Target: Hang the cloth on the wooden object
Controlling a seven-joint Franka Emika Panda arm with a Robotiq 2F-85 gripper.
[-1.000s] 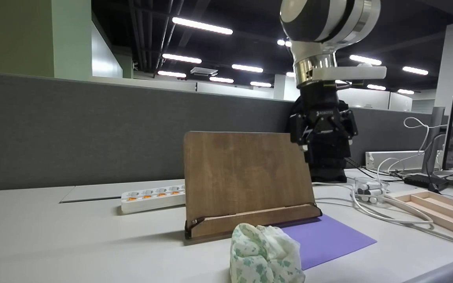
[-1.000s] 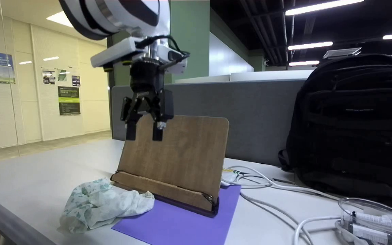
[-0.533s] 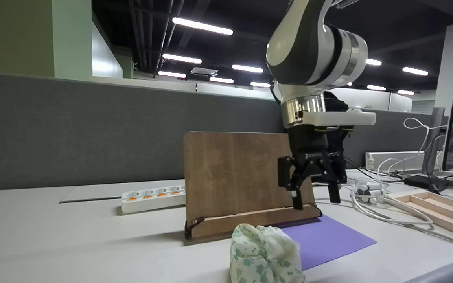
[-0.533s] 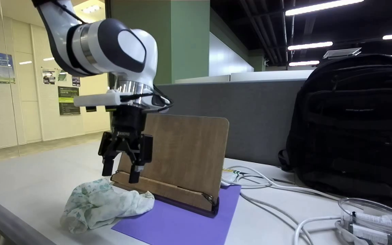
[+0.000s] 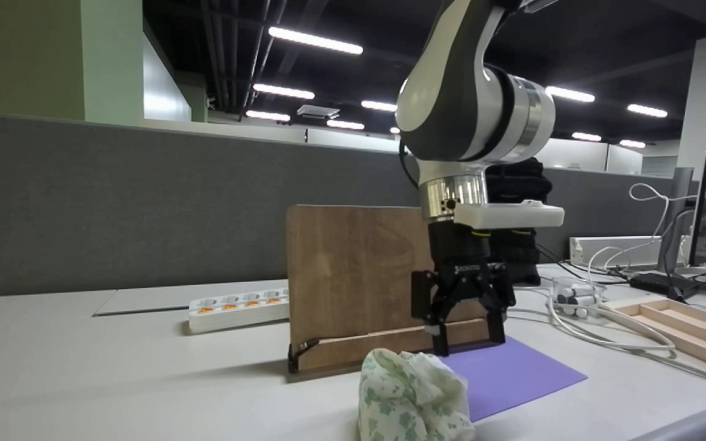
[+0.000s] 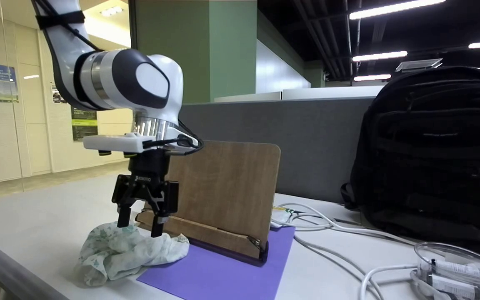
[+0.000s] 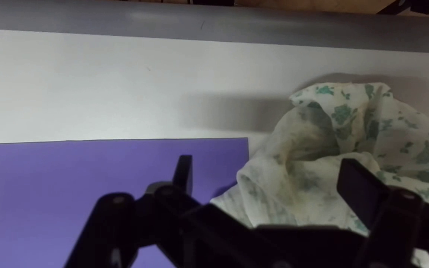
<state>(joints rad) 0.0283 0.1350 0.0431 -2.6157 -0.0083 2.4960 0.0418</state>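
A crumpled white cloth with green leaf prints lies on the table in front of the wooden stand, seen in both exterior views (image 5: 414, 398) (image 6: 115, 254) and the wrist view (image 7: 311, 186). The brown wooden stand (image 5: 359, 269) (image 6: 231, 187) is a tilted board with a bottom ledge. My gripper (image 5: 469, 346) (image 6: 140, 229) points down, open, in front of the stand and just above the cloth. In the wrist view my gripper (image 7: 266, 165) has part of the cloth below and between its fingers. Nothing is held. The wrist view does not show the stand.
A purple sheet (image 5: 518, 373) (image 7: 88, 186) lies under the stand's end and partly beneath the cloth. A white power strip (image 5: 236, 312), white cables (image 6: 327, 225), a clear container (image 6: 458, 266) and a black backpack (image 6: 427, 166) are around. The table's grey edge (image 7: 214, 28) is near the cloth.
My gripper has come down from in front of the board's upper part to just above the cloth, staying open. The cloth and the stand have not visibly moved.
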